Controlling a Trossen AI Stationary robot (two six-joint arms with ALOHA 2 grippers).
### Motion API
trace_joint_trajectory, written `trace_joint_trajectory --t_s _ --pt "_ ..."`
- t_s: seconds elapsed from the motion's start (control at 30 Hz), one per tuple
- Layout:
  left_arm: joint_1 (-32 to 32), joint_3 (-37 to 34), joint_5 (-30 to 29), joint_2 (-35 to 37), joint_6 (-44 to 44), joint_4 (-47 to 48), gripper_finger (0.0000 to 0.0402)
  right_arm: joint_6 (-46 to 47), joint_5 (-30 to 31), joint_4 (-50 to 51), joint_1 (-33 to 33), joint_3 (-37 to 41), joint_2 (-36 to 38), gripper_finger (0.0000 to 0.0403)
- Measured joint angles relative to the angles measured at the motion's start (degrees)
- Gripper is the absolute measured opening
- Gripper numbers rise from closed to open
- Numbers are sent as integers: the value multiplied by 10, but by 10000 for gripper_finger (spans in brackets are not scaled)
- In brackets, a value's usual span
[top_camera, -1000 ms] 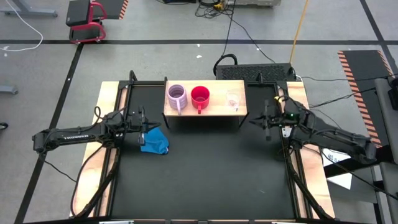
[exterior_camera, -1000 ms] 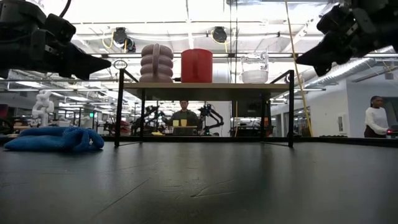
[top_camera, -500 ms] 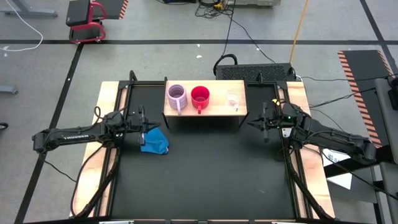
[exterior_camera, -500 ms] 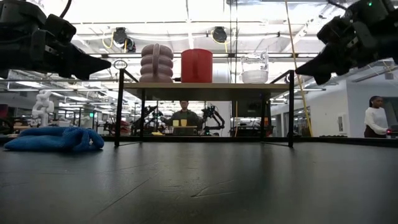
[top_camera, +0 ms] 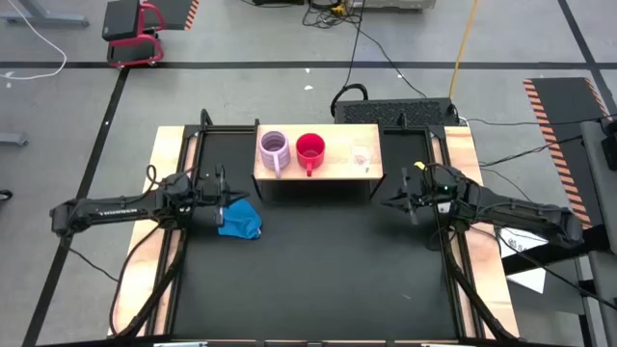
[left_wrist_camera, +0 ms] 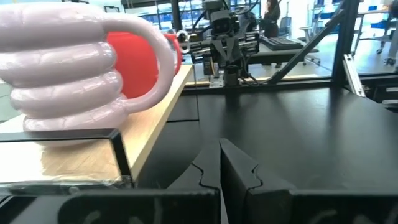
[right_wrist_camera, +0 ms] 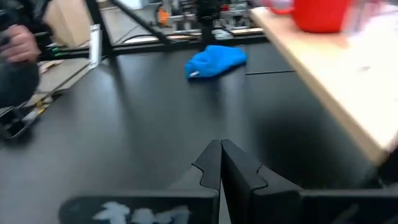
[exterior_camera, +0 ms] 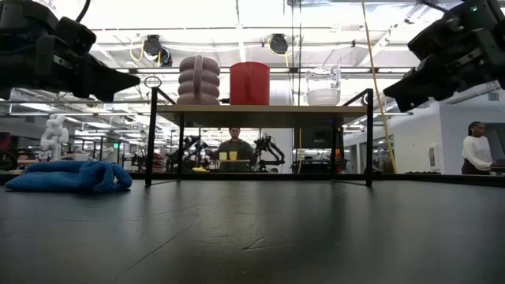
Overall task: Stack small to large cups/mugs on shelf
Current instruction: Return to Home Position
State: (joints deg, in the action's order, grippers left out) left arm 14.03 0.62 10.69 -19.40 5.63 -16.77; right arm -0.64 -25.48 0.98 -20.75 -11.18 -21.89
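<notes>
The black tabletop lies bare on my near side. Farther in, my left gripper hangs over the table's left part, tips pointing right, its fingers pressed together on nothing. The blue cloth lies crumpled just beside it on the near side. My right gripper hangs over the right part, pointing left, near the shelf's right near leg. It is likewise closed tight and empty. The low view shows both grippers up off the surface, which the high view cannot tell. Beyond them stands the shelf, a pale wooden board on a black frame, its long axis running left to right. On it the three cups stand upright in one row, apart from each other. The lilac mug is at the left, the red mug is in the middle and the glass cup is at the right. From above, the lilac and red handles point toward the near edge. I cannot tell which way the glass cup's handle points. The low view and the left wrist view show the lilac mug's ribbed side. Past the shelf is a bright workshop, with one person seated under the board's line and another person far right.
</notes>
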Motion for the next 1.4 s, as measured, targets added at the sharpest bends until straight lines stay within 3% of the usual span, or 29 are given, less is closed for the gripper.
trace_joint_trajectory --t_s 0.2,0.37,0.57,0.8,1.03,1.23,1.4 --pt "-34 0 -31 0 21 -14 0 -29 37 -25 93 0 0 0" --pt "-72 0 -68 0 30 -14 0 -37 132 -26 188 0 0 0" --pt "-122 0 -97 0 35 -14 0 -35 155 -54 298 0 0 0" --pt "-187 0 -139 0 43 -14 0 -45 277 -104 417 35 -4 0" --pt "-214 0 -172 0 65 7 0 -46 307 -176 422 85 -4 0" --pt "-214 0 -189 0 65 12 0 -52 314 -174 403 87 -3 0" --pt "-214 0 -192 0 64 21 0 -83 337 -187 357 88 -2 0"
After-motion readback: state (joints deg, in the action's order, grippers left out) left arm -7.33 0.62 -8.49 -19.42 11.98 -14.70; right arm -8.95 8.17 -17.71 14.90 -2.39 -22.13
